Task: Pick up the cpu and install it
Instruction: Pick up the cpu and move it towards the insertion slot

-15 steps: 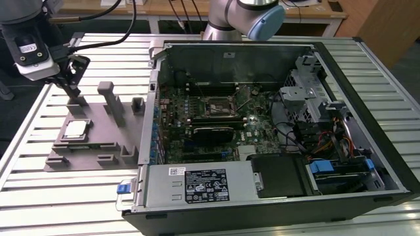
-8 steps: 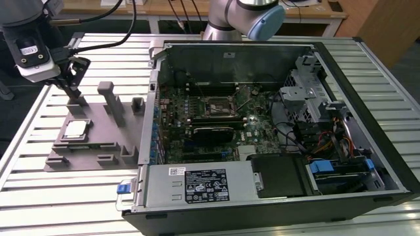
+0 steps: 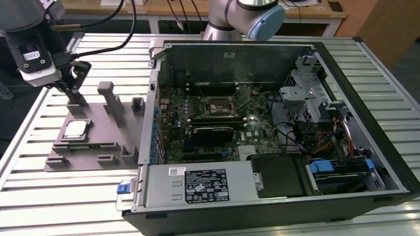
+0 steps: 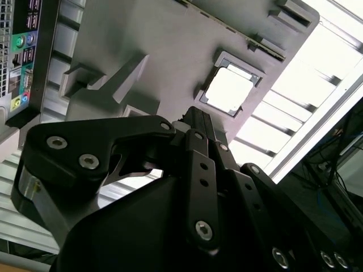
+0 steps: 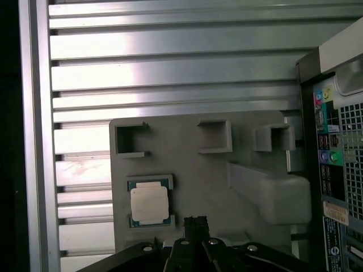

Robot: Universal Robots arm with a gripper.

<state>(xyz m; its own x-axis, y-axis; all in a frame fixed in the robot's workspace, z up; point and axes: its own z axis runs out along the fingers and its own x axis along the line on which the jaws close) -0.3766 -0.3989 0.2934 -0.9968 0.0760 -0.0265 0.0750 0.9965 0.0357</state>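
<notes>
The cpu point(image 3: 75, 129), a small silvery square with a pale rim, lies flat in a recess of the grey plastic tray point(image 3: 98, 142) at the exterior view's left. Both wrist views show it in its recess, cpu point(image 5: 150, 205) and cpu point(image 4: 227, 89). My gripper point(image 3: 78, 101) hangs over the tray's far part, a short way behind the cpu and apart from it. Its black fingers point(image 5: 195, 225) stand together, shut on nothing, and the gripper point(image 4: 194, 115) is beside the chip rather than over it. The black-framed socket point(image 3: 217, 104) sits on the motherboard inside the open computer case.
The open computer case point(image 3: 367, 98) lies on its side on a slatted metal table point(image 3: 59, 196), right of the tray. A tall grey post rises from the tray near my gripper. The case's rear ports point(image 5: 332, 153) face the tray. Cables hang behind the arm.
</notes>
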